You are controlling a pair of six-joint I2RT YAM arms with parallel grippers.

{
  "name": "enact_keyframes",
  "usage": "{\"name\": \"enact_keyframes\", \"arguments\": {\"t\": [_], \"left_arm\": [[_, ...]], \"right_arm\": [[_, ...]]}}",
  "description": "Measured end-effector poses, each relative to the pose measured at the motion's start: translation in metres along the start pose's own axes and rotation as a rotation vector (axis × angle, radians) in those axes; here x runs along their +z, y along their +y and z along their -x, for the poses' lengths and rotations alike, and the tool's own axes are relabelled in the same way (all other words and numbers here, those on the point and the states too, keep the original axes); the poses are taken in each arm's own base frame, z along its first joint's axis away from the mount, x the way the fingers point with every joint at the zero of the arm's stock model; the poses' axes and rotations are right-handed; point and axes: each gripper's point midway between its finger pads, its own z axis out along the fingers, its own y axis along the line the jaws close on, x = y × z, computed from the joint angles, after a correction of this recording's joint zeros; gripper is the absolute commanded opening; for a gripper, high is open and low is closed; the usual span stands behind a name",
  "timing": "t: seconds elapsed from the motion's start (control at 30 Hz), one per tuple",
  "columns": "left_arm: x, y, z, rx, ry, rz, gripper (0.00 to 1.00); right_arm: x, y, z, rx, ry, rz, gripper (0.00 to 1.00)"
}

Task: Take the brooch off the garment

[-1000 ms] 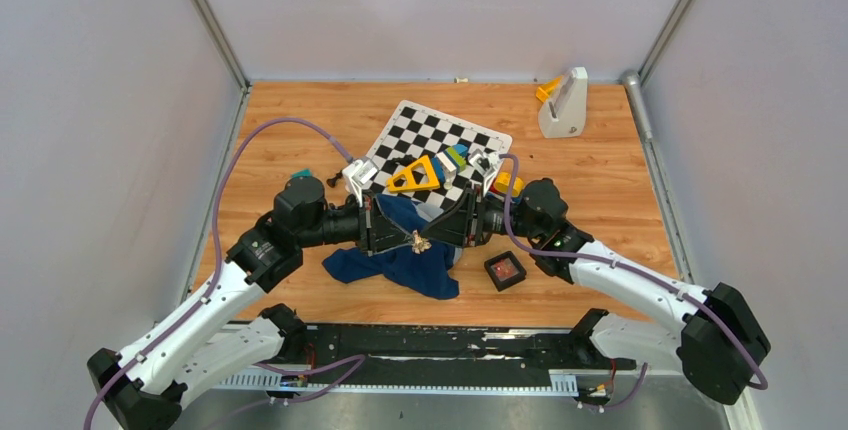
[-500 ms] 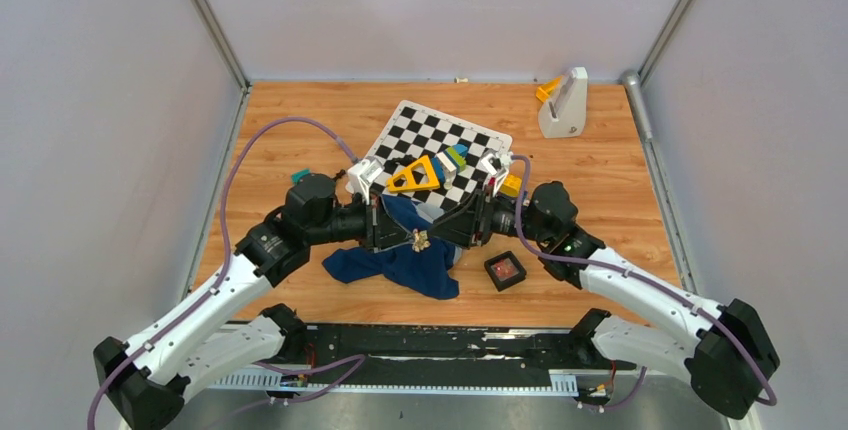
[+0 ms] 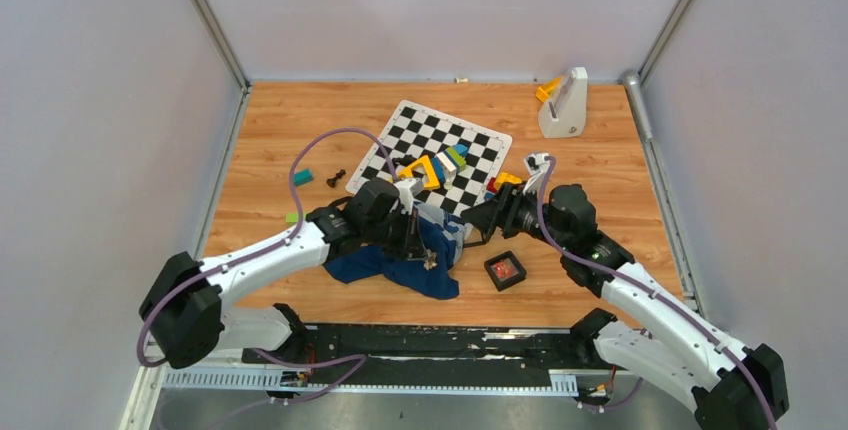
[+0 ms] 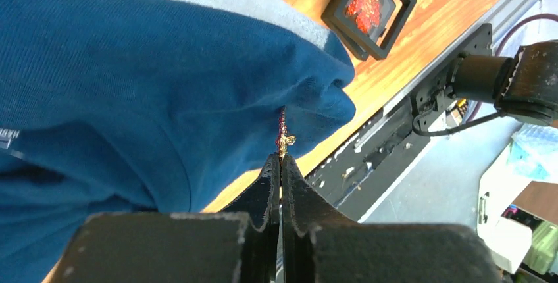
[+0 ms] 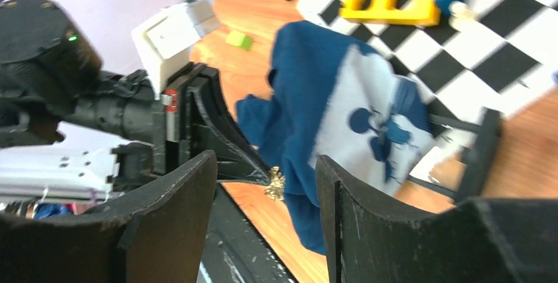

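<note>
Near garment (image 4: 131, 66): black box (image 4: 395, 23), red contents (image 4: 360, 5)

Lab cell: white walls (image 3: 100, 100), aluminium posts (image 3: 206, 15)

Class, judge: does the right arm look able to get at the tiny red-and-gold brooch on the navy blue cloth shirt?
Probably yes: the open right gripper faces the brooch with nothing between them. The left gripper, though, is shut on it, leaving little free to grasp.

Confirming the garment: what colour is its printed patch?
Light grey-white patch, printed dark blue; right wrist view.
</note>
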Motion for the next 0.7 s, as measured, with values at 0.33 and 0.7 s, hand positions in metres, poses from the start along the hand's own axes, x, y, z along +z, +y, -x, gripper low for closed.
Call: {"name": "enact_keyframes", "arguments": {"t": [0.33,0.7], "left_arm": [[0.032,0.083,0.009,-0.126,-0.031,0.317,0.00],[-0.057,0.199,0.047,-0.302,-0.298,0.847,0.00]], "right_arm": [[-0.013,-0.063,-0.020,0.057,0.050,-0.232,0.58],[-0.014,-0.073,-0.025,0.051,0.071,-0.274,0.58]]}}
